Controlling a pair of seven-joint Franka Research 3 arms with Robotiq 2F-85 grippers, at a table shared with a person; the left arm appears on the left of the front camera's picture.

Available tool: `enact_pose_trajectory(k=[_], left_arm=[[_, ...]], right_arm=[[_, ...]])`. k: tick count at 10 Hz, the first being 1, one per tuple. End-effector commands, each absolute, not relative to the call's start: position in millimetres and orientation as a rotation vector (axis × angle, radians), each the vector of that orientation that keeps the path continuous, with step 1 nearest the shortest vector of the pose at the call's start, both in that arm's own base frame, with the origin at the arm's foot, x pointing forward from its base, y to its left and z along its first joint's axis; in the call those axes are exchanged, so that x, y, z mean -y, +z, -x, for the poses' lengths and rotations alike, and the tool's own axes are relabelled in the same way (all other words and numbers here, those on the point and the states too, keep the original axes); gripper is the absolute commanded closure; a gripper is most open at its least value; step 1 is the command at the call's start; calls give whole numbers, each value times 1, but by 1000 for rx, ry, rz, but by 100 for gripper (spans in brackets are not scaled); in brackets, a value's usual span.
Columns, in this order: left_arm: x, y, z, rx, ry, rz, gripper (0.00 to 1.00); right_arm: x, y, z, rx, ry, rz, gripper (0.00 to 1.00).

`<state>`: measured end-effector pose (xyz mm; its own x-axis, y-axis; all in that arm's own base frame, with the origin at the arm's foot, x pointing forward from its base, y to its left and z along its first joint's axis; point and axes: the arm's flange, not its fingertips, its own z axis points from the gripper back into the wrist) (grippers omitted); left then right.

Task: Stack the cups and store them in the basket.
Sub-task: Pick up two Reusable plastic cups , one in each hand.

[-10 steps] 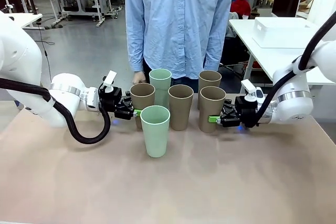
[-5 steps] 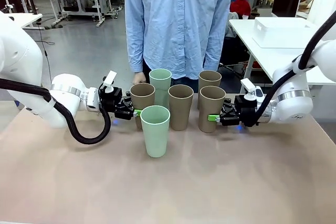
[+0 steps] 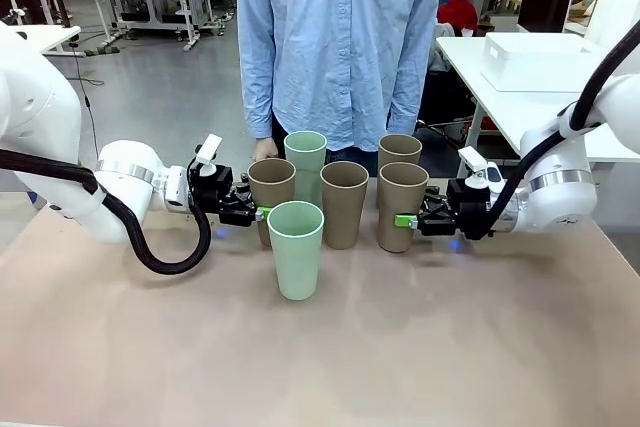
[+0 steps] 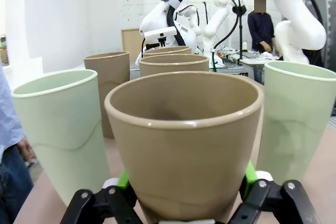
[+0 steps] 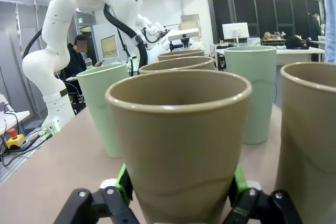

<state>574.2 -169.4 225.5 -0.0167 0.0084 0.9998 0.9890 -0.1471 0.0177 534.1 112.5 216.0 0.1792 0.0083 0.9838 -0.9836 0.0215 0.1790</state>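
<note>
— tan cups first: where do they stand?
— four of them on the beige table point(image 3: 450, 347), in a loose cluster at the far middle. left tan cup point(image 3: 271, 185), middle tan cup point(image 3: 344, 202), right front tan cup point(image 3: 404, 202), and rear right tan cup point(image 3: 399, 151) just behind that one
— and the mint pair?
— front mint cup point(image 3: 296, 249) is nearest the robot, overlapping the lower part of the left tan cup. rear mint cup point(image 3: 305, 157) is behind, between the left and middle tan cups. all six are upright, mouths up
— left gripper?
— left gripper point(image 3: 262, 214) comes in level from the side, low on the left tan cup. in the left wrist view its green pads point(image 4: 124, 179) press both walls of that cup: closed on it
— right gripper?
— right gripper point(image 3: 405, 220) mirrors it, level, low on the right front tan cup. in the right wrist view both pads point(image 5: 124, 180) sit flush on the walls: gripping it. that cup's base is on the table
— left tan cup's base?
— partly hidden behind the front mint cup, but on the table
— person?
— stands at the far edge in a light blue shirt point(image 3: 340, 37), with one hand point(image 3: 263, 147) hanging just behind the left tan cup
</note>
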Motion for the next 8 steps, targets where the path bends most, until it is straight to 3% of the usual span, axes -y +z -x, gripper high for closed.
enact_pose_trajectory(k=[1,2,3,4,8], left_arm=[[170,229,-577,1168,-1309,1334,38],[170,230,-577,1165,-1307,1331,21],[170,230,-578,1162,-1308,1323,57],[170,230,-578,1161,-1318,1321,40],[169,226,-575,1155,-1328,1313,40]], right_arm=[[-114,224,-534,1060,1052,-1283,40],[-112,224,-534,1064,1051,-1289,25],[-110,224,-535,1071,1052,-1286,60],[-109,223,-536,1076,1063,-1278,45],[-112,216,-534,1076,1064,-1271,45]])
